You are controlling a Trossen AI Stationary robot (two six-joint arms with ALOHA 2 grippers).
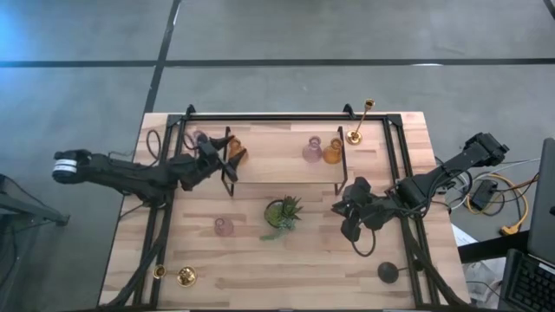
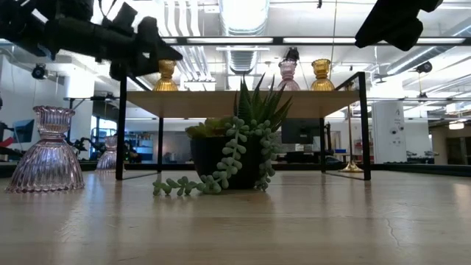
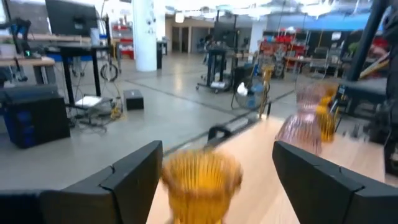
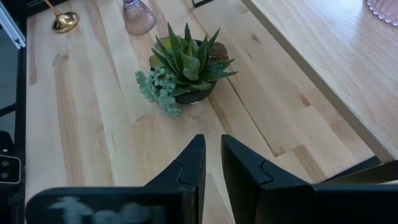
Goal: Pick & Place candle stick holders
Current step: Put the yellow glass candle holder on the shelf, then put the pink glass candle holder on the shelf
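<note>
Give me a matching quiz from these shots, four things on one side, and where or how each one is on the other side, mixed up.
1. plant
2. black candlestick
3. right hand
4. amber holder at the shelf's left end

A. between the open fingers of the left hand
B. shut, above the table
C. near the table's front right corner
D. mid-table, in front of the shelf

Pairs: 1-D, 2-C, 3-B, 4-A

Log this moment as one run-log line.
left pincer: open at amber holder on shelf | right pincer: shut, idle near plant
</note>
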